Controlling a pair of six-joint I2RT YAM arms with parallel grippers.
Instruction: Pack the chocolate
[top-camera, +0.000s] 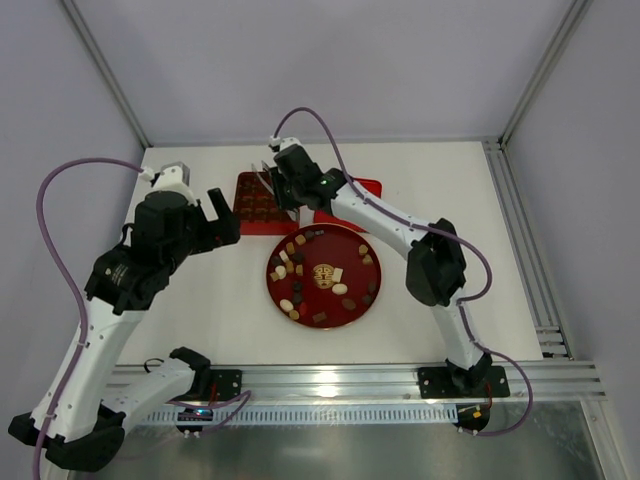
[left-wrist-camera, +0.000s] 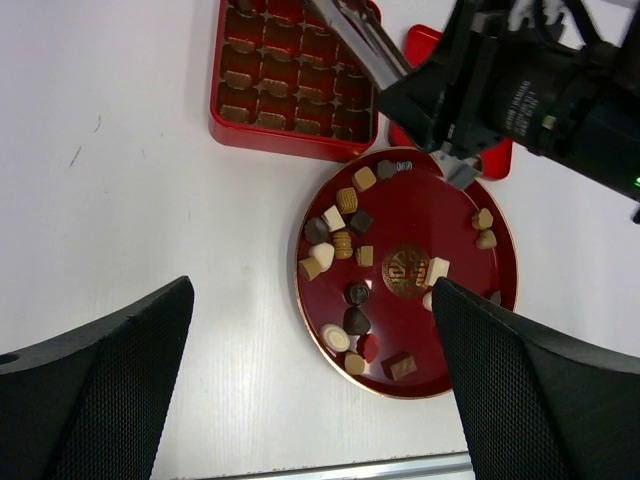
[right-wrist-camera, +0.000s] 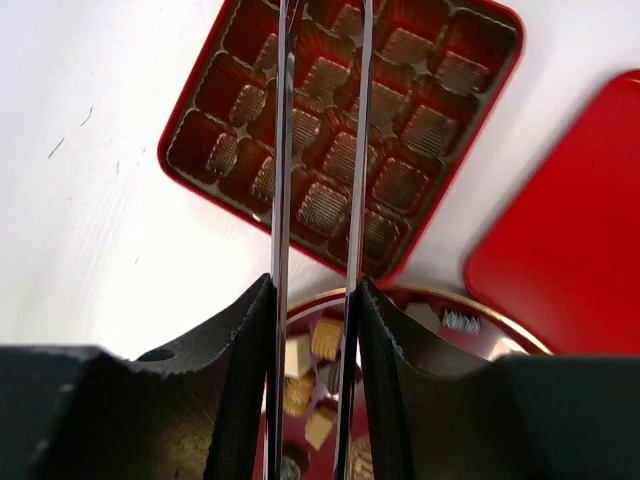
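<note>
Several pieces of chocolate (top-camera: 297, 290), dark, tan and cream, lie on a round red plate (top-camera: 379, 290) with a gold emblem. Behind it stands a square red box (top-camera: 255, 205) with grid compartments lined brown. My right gripper (top-camera: 285, 190) is shut on metal tongs (right-wrist-camera: 281, 150). Their two blades reach out over the box (right-wrist-camera: 180, 140), slightly apart, with nothing showing between them; the tips are out of frame. My left gripper (left-wrist-camera: 312, 290) hangs open, high above the bare table left of the plate, with nothing in it. The chocolate (left-wrist-camera: 345, 242) lies below it, to the right.
The red lid (top-camera: 365, 187) lies flat to the right of the box, behind the plate. The right arm (left-wrist-camera: 530, 90) crosses above the plate's far side. A metal rail (top-camera: 330, 375) runs along the near table edge.
</note>
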